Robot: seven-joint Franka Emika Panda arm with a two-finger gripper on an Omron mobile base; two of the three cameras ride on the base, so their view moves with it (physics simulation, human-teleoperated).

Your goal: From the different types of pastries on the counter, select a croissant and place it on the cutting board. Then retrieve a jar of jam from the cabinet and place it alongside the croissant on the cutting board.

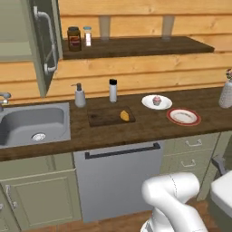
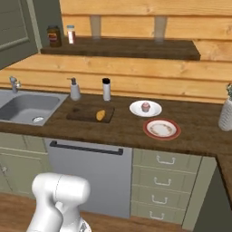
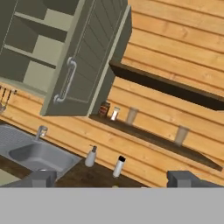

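The croissant (image 1: 124,115) (image 2: 100,115) lies on the right part of the cutting board (image 1: 106,118) (image 2: 84,113), which sits on the counter (image 1: 149,129) beside the sink. A pink-topped cupcake (image 1: 157,100) (image 2: 145,107) stands on a white plate, and the red-rimmed plate (image 1: 183,116) (image 2: 161,129) is bare. The cabinet (image 3: 37,54) stands with its door (image 3: 87,52) (image 1: 45,41) swung open, showing pale olive shelves. My gripper (image 3: 110,179) is open, raised and facing the cabinet and wall, with nothing between its fingertips (image 3: 38,178). The jar of jam is out of view.
A wall shelf (image 1: 136,45) carries a brown jar with a red label (image 1: 74,38) (image 3: 104,109) and a small white bottle (image 1: 87,36). A soap dispenser (image 1: 79,95) and a black-capped bottle (image 1: 113,90) stand behind the board. The steel sink (image 1: 34,124) is at left, a vase (image 1: 226,93) far right.
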